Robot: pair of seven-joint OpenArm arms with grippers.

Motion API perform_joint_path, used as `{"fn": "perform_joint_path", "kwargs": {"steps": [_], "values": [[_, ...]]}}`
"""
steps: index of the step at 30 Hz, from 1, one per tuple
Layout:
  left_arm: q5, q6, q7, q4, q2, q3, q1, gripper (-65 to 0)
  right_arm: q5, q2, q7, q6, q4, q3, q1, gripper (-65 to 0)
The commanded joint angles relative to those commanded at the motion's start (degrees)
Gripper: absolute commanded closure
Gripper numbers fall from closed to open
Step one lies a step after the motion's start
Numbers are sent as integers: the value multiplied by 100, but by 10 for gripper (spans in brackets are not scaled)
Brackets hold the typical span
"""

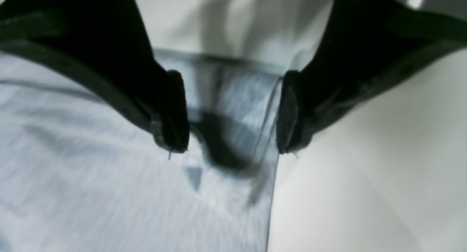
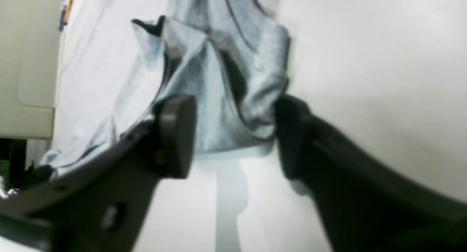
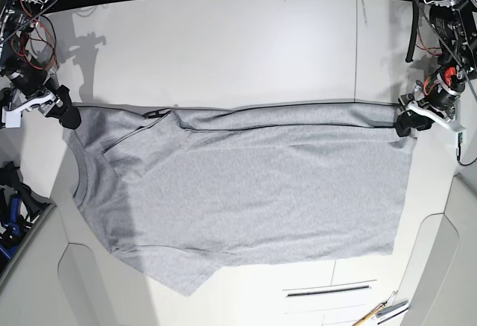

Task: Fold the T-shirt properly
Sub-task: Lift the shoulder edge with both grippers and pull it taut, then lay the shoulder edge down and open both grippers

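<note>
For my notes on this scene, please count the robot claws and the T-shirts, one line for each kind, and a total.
Claws: 2, the left claw and the right claw
T-shirts: 1, the grey T-shirt
Total: 3

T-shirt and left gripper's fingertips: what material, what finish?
T-shirt: looks like matte, soft knit, probably cotton or a blend; it drapes in loose rounded creases.
Left gripper fingertips: black, likely rubber or moulded plastic, low sheen with soft highlights on rounded edges; can't tell which.
</note>
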Motion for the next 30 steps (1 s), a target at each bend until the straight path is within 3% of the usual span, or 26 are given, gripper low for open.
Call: {"fn": "perform_joint_path", "kwargs": {"steps": [5,13,23,25,28,29,30], "values": [[109,2,-363,-11,24,9,195,-413,-264,-68,271,0,-4,-190,-2,-412],[-199,-66,-361,-48,210,48,192,-413,-262,-98,546,-2,-4,-769,0,-412],[0,-61,-369,-48,286,422,195,-387,-291,-417,726,-90,-4,-973,31,-398],[37,-61,-411,-48,286,424,192,-293,-372,-446,728,-90,-4,-973,31,-281],[61,-63,-533,-48,286,424,192,-62,-437,-446,826,-83,-4,-970,28,-44],[59,-63,-562,-48,286,424,192,0,-437,-444,872,-79,-4,-970,28,0],[63,-63,-560,-48,284,424,192,0,-433,-444,872,-57,-4,-957,31,0]]}}
